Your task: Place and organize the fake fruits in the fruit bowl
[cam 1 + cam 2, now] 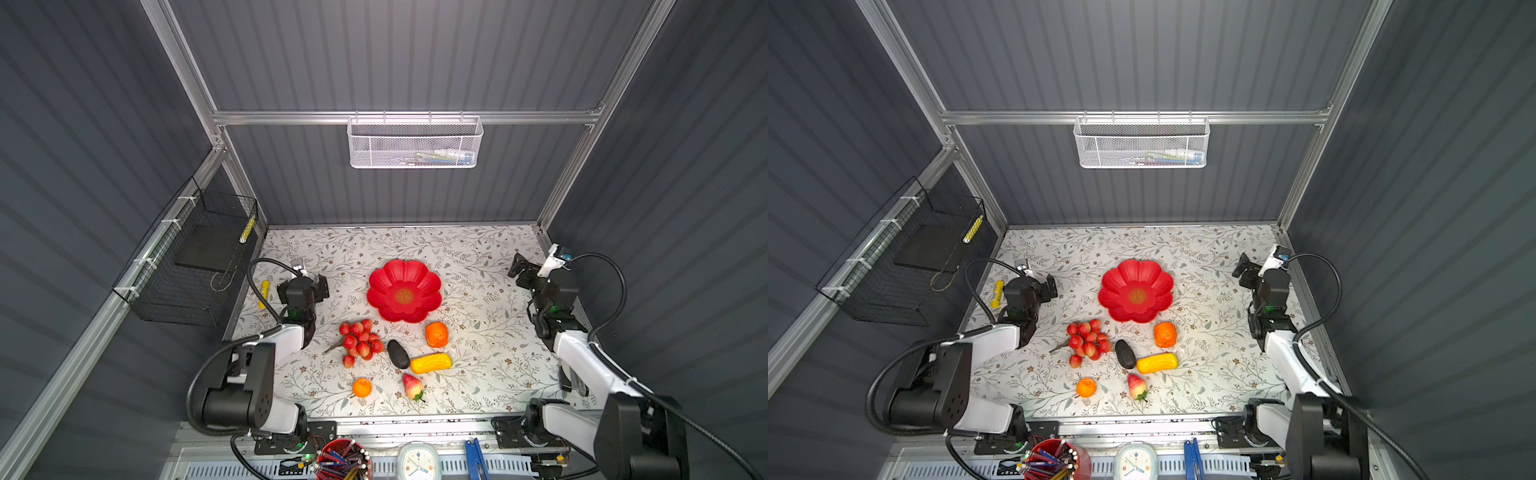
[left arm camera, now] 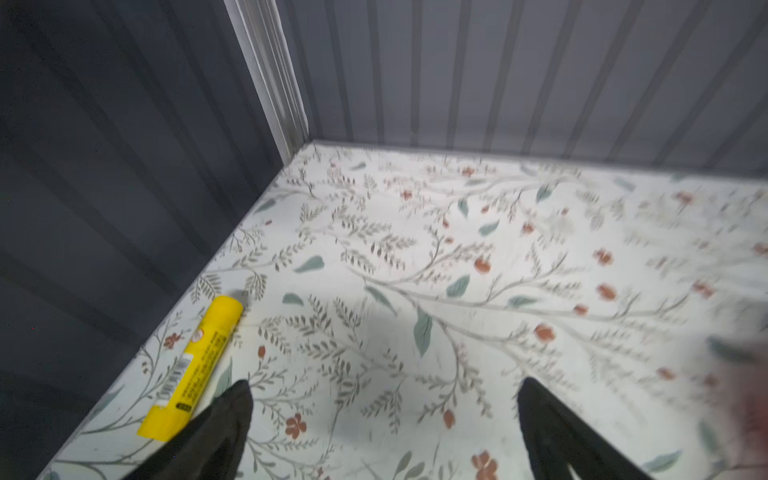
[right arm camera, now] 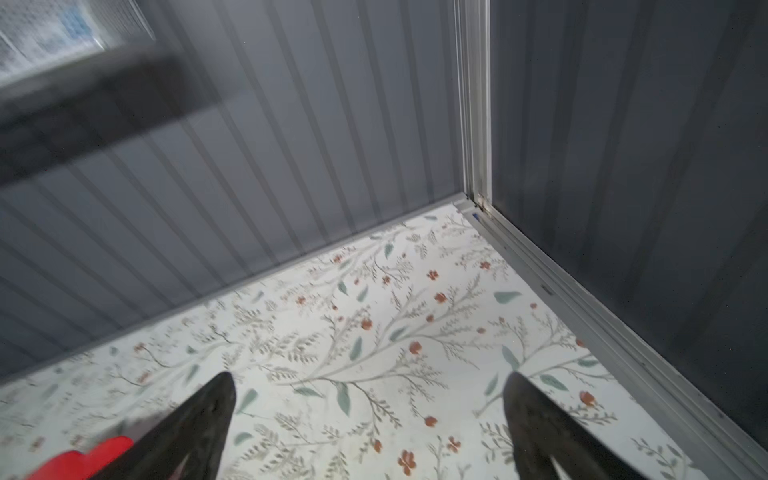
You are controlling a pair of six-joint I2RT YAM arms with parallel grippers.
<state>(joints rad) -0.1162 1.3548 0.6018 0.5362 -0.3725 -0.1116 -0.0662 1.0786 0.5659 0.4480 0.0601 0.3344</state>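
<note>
Jaws wide apart — fake fruits in both top views

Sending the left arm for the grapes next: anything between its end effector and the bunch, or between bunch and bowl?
Nothing visible: bare table lies between the left end effector and the grape bunch, and between bunch and fruit bowl.

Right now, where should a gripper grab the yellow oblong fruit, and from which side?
The yellow oblong fruit lies flat, long axis left to right in both top views, with the avocado close against its left end. So come from above and close across its narrow width, at or just right of the middle; the left end looks crowded.
</note>
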